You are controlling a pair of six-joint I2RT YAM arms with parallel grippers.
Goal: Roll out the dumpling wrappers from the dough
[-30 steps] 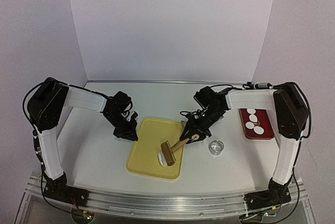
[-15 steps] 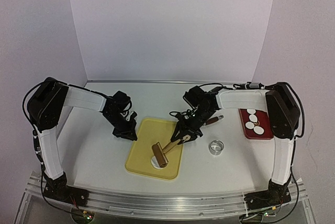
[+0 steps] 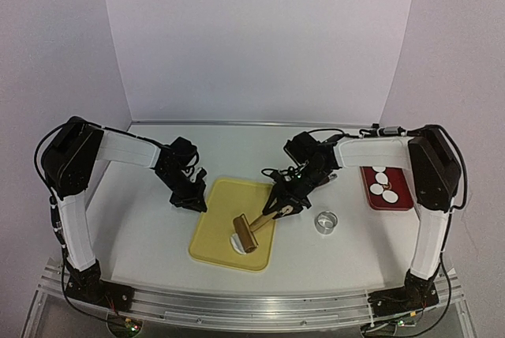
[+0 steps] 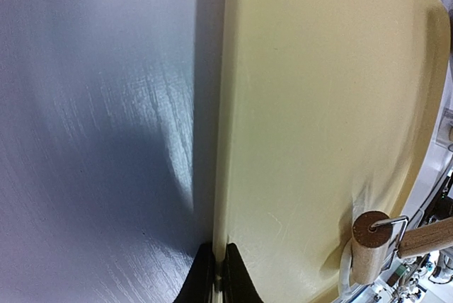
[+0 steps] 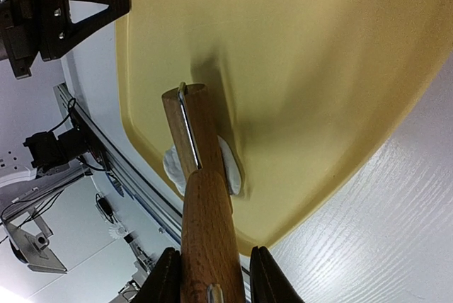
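Two claws work at a yellow board (image 3: 223, 198), left claw (image 3: 194, 203) pinched shut at its left edge, right claw (image 3: 282, 206) clamping a rolling pin (image 3: 247, 232) over dough (image 3: 237, 238) on it, wrappers (image 3: 384, 184) on a tray (image 3: 403, 200) to its right.

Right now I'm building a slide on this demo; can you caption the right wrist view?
Right gripper holds the wooden rolling pin by its handle, roller over white dough on the yellow tray.

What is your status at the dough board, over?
Left fingers shut on yellow board's edge. Right fingers hold rolling pin, roller on dough. Wrappers on red tray. Nothing blocking.
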